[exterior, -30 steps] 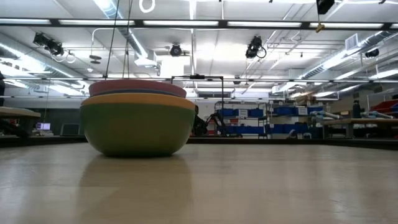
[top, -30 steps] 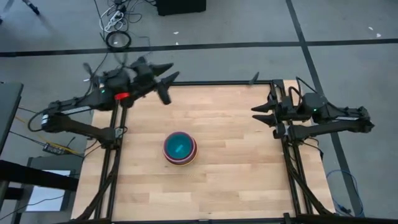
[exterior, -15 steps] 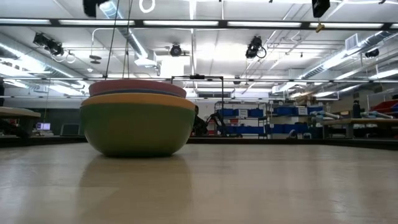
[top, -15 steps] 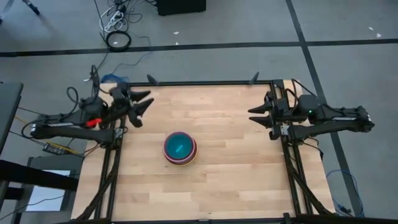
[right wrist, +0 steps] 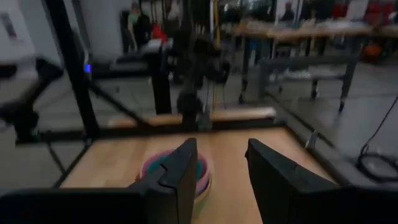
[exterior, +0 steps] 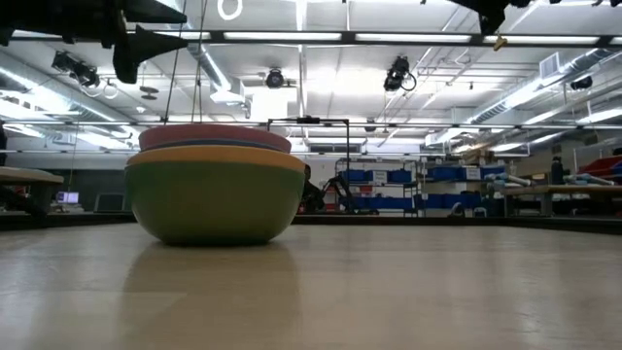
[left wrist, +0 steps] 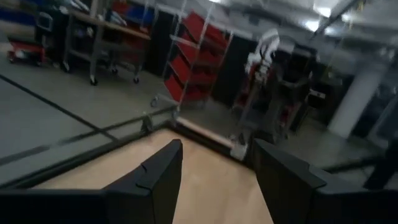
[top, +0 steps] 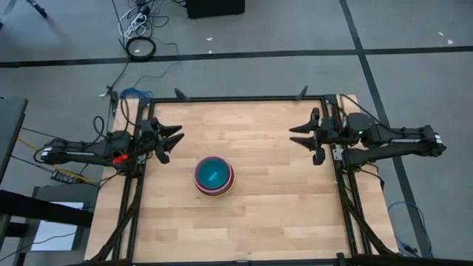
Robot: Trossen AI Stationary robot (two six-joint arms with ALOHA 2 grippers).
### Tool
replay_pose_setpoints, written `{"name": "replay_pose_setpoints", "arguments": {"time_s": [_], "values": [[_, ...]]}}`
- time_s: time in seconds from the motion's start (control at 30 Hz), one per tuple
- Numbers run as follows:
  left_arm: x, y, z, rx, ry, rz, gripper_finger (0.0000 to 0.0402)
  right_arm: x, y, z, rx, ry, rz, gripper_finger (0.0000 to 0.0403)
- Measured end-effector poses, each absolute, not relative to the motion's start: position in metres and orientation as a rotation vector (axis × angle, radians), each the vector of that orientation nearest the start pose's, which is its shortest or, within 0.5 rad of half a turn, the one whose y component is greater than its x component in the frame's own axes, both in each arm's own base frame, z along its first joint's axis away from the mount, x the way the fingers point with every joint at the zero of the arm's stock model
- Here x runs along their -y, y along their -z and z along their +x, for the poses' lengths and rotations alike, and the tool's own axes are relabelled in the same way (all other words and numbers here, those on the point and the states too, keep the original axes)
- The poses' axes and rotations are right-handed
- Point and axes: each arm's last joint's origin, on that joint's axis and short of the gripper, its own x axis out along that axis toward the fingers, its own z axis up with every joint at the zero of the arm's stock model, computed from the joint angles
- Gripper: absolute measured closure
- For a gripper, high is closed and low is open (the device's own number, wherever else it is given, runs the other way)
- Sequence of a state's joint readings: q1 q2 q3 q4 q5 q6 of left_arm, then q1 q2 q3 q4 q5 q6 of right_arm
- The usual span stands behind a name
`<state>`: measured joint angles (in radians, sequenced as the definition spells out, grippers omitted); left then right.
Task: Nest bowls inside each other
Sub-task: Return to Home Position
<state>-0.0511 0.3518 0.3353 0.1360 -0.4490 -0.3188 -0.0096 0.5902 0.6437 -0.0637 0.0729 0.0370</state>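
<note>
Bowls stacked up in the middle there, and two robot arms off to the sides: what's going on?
The bowls sit nested in a single stack near the middle of the table, the dark green one outermost and a teal one innermost. Nothing is touching them. The left gripper hangs at the table's left edge and the right gripper at its right edge, both open and empty. The nesting looks done.

Pale wooden table (top: pixel 273 214) on a grey floor (top: pixel 414 22); far left lie a coiled cable (top: pixel 140 48) and white cords (top: pixel 134 26) (tangled), near a dark box (top: pixel 214 7).
</note>
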Motion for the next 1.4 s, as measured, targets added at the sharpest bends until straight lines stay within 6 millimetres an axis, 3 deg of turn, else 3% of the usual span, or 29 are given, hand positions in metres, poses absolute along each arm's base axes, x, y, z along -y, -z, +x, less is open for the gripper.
{"name": "replay_pose_setpoints", "arguments": {"time_s": [0.27, 0.43, 0.7, 1.0, 1.1, 1.23, 1.4], "values": [[-0.004, -0.265, 0.092, 0.300, -0.342, -0.339, 0.0199, 0.006, -0.336, 0.111, 0.116, 0.044, 0.005, 0.0273], [-0.006, -0.270, 0.075, 0.380, -0.354, -0.320, 0.0199, 0.008, -0.334, 0.105, 0.136, 0.020, 0.003, 0.0274], [-0.008, -0.268, 0.060, 0.407, -0.355, -0.324, 0.0199, 0.013, -0.295, 0.106, 0.158, 0.040, 0.052, 0.0274], [-0.009, -0.266, 0.060, 0.382, -0.410, -0.299, 0.0199, 0.017, -0.255, 0.099, 0.197, 0.058, 0.096, 0.0274], [-0.008, -0.255, 0.065, 0.314, -0.413, -0.274, 0.0199, 0.017, -0.243, 0.098, 0.185, 0.046, 0.100, 0.0274], [-0.007, -0.221, 0.079, 0.213, -0.422, -0.265, 0.0199, 0.017, -0.225, 0.099, 0.181, 0.043, 0.138, 0.0273], [-0.005, -0.184, 0.092, 0.207, -0.410, -0.286, 0.0199, 0.017, -0.203, 0.103, 0.178, 0.019, 0.146, 0.0274]]}}
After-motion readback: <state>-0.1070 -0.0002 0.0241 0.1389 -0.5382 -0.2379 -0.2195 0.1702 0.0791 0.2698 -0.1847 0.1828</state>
